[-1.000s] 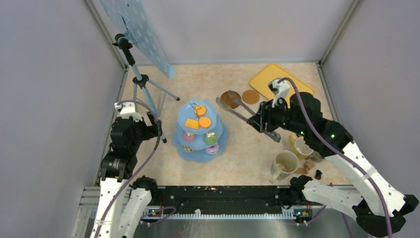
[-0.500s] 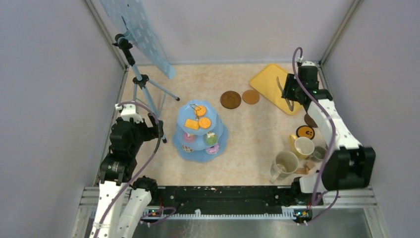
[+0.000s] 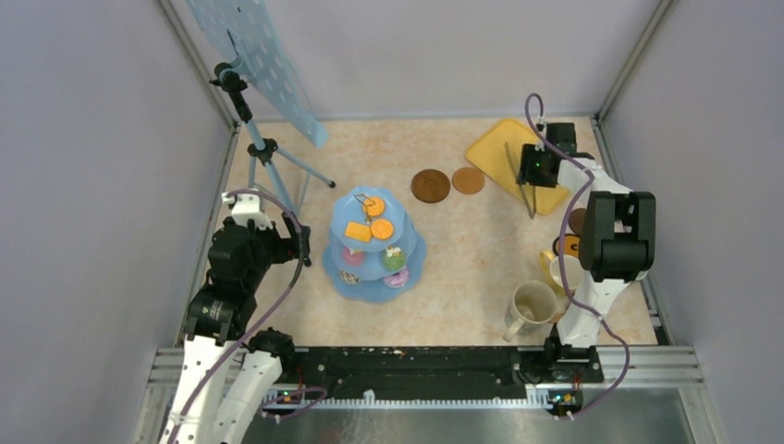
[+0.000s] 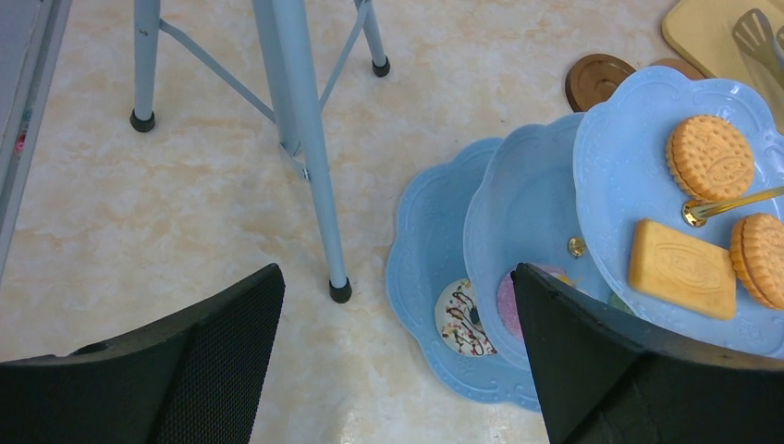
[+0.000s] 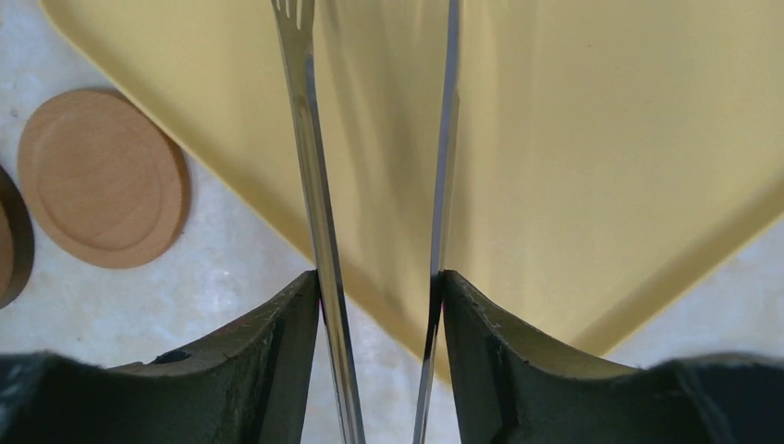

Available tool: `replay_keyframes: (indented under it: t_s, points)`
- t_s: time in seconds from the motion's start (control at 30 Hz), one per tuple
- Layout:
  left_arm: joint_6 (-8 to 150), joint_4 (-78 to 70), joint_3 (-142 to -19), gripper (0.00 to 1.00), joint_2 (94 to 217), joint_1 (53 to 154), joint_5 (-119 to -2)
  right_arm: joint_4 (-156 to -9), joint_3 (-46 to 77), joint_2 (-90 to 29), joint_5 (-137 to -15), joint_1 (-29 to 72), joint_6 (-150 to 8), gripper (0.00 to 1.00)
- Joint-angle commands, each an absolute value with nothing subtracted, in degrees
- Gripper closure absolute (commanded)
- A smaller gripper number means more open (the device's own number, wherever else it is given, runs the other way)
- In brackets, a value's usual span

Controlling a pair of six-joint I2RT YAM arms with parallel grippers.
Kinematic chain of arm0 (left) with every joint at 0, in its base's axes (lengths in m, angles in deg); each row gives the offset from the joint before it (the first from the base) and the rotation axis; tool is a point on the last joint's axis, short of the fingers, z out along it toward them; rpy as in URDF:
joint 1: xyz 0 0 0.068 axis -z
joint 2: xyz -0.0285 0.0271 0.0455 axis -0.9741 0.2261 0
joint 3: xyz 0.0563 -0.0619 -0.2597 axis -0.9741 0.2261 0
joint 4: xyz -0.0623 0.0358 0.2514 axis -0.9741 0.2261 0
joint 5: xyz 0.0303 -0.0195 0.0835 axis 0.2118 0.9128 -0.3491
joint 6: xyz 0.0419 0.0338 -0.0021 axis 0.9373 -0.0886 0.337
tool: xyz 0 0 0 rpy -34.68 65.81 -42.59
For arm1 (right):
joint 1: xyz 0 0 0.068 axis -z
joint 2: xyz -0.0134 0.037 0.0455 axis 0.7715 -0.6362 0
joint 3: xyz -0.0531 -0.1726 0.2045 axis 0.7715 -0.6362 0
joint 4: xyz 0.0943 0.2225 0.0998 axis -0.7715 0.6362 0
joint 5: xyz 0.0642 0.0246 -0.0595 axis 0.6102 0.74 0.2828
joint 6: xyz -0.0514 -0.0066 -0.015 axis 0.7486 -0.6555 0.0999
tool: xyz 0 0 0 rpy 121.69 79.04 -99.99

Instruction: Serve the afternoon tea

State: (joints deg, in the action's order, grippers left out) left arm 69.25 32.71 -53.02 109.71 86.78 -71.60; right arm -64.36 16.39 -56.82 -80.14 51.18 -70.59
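A blue three-tier stand (image 3: 410, 262) holds orange biscuits (image 3: 381, 228), donuts and cupcakes (image 3: 395, 260). In the left wrist view the stand (image 4: 421, 277) shows biscuits (image 4: 710, 157) on top and a sprinkled donut (image 4: 462, 319) below. My left gripper (image 3: 298, 245) is open and empty just left of the stand (image 4: 398, 351). My right gripper (image 3: 527, 176) is part open, holding the metal tongs (image 3: 528, 199) over the near edge of the yellow tray (image 3: 490, 148); both tong arms (image 5: 310, 166) lie between my fingers (image 5: 379, 305). The beige mug (image 3: 532, 305) and yellow mug (image 3: 562, 270) stand front right.
A dark coaster (image 3: 430, 185) and a light coaster (image 3: 468, 179) lie left of the tray. Another coaster (image 3: 576, 220) is half hidden by my right arm. A tripod (image 3: 263, 153) with a blue board stands back left, one foot (image 4: 340, 290) close to the stand.
My right arm swung from the table's middle to the back right, carrying the tongs over the yellow tray's edge. My left arm barely moved.
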Motion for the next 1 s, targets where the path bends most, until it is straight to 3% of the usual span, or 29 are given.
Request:
replay_keyframes:
  t_s: [0.0,0.2,0.4,0.57,0.67,0.8,0.97]
  points:
    - [69.66,30.55,-53.89,0.01,111.19,87.77,-72.75,-66.06,20.14,-58.39,-80.17,52.83,-65.43,0.49]
    - [69.57,30.66,-53.98,0.01,112.17,88.53,-73.21,-62.17,24.61,-60.4,-83.04,52.87,-61.67,0.4]
    - [69.3,30.92,-53.98,0.01,112.39,88.46,-74.19,-59.56,30.49,-59.32,-87.96,50.11,-65.86,0.22]
    - [69.3,30.85,-53.91,0.01,112.58,88.21,-74.12,-56.6,38.78,-60.85,-87.23,43.27,-69.53,0.2]
    - [69.32,30.84,-53.97,0.01,112.79,87.73,-73.94,-57.74,43.32,-64.59,-82.54,37.27,-76.48,0.24]
    - [69.31,30.9,-54.06,0.01,112.98,87.27,-74.05,-61.38,47.74,-71.1,-76.89,32.46,-87.15,0.49]
    - [69.13,31.1,-54.13,0.01,112.97,86.88,-74.39,-62.53,50.76,-77.22,-76.63,28.58,-89.77,0.52]
